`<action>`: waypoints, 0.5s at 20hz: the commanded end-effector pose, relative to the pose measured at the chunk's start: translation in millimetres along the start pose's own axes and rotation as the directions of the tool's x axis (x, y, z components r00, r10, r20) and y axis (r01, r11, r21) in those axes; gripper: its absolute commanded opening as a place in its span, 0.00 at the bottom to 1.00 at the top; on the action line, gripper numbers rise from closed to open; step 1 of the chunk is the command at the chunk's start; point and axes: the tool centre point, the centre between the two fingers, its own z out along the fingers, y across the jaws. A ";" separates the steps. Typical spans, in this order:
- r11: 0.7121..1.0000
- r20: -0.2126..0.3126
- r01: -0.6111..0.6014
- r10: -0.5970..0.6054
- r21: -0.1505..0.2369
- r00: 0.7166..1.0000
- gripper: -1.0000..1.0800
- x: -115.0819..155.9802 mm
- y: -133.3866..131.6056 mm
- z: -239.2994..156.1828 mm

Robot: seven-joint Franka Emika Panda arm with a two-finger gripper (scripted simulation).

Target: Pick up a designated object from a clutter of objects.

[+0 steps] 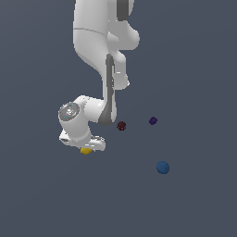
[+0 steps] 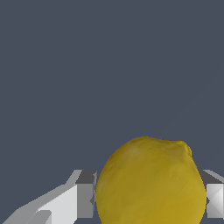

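The designated object, a smooth yellow lemon-like ball, fills the space between my two fingers in the wrist view. A grey-white finger touches one side and the other finger touches the opposite side. My gripper is shut on it. In the exterior view the arm bends low, and only a yellow sliver of the designated object shows under the white hand, with the gripper down at the floor. The rest of the clutter lies apart from it.
A dark red lumpy ball sits close to the exterior view's right of the hand. A dark purple ball lies further right. A blue ball rests nearer the front right. All lie on a flat grey floor.
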 end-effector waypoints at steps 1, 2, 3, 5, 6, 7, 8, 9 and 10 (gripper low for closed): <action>1.000 0.000 0.000 0.000 0.000 1.000 0.00 0.0 -0.2 0.7; 1.000 0.000 0.000 0.000 0.000 1.000 0.00 0.0 -0.2 0.7; 1.000 0.000 0.000 0.000 0.000 1.000 0.00 0.1 -0.1 0.0; 1.000 0.000 0.000 0.000 0.000 1.000 0.00 -0.3 -0.1 -0.8; 1.000 0.000 0.000 0.000 0.000 1.000 0.00 -0.7 -0.1 -1.8; 1.000 0.000 0.000 0.000 0.000 1.000 0.00 -1.3 -0.2 -3.3; 1.000 0.000 0.000 0.000 0.000 1.000 0.00 -2.1 -0.3 -5.2; 1.000 0.000 0.000 0.000 0.000 1.000 0.00 -3.0 -0.3 -7.5; 1.000 0.000 0.000 0.000 0.000 1.000 0.00 -4.1 -0.4 -10.2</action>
